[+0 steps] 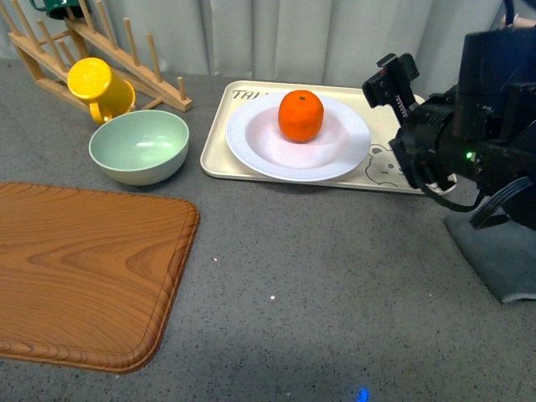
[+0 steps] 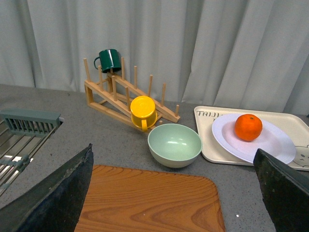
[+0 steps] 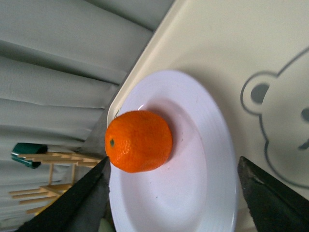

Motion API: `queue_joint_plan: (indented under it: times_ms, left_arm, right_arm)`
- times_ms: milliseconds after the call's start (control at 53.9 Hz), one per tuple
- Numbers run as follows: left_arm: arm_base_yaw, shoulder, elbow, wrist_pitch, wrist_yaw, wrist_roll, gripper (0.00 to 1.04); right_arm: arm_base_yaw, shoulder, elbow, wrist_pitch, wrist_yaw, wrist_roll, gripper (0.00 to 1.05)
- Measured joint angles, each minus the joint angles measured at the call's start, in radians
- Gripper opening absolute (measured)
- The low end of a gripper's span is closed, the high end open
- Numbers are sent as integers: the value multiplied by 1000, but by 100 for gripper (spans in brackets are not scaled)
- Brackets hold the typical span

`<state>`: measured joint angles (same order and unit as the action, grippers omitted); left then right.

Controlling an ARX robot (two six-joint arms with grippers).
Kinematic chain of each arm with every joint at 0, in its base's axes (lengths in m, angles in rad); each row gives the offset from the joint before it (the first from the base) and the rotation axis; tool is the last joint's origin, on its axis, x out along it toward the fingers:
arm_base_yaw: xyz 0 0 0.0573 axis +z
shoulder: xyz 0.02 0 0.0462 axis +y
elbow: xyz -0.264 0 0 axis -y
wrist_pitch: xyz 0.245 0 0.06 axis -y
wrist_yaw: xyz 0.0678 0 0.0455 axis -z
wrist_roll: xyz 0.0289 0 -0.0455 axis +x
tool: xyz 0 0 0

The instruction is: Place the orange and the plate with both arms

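Right end effector point(image 1: 400, 84) open, orange point(image 1: 301, 115) on plate point(image 1: 268, 144)

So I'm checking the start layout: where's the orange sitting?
In the front view the orange sits in the white plate on the beige bear tray, right of the green bowl.

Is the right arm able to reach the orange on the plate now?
Probably yes. The right gripper is open beside the plate, and nothing stands between it and the orange.
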<state>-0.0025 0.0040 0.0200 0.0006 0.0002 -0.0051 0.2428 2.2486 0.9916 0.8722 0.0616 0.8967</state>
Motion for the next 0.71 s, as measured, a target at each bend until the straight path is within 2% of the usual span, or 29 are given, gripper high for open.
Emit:
queue_joint_plan:
  times_ms: [37,148,371,631,705]
  left_arm:
    - [0,0,0,0,0,0,98]
    - [0,0,0,0,0,0,98]
    - [0,0,0,0,0,0,98]
    - [0,0,0,0,0,0,98]
    - [0,0,0,0,0,0,98]
  right_arm:
    - [4,-30,-27,-6,43,-82,98]
    - [21,-128,-141,51,168,-352,95]
    - [51,-394,-414,156,287,-830,96]
    - [83,-793,-696,35,409,-1060,96]
    - [115,-1005,-776,-85,441,-1096,96]
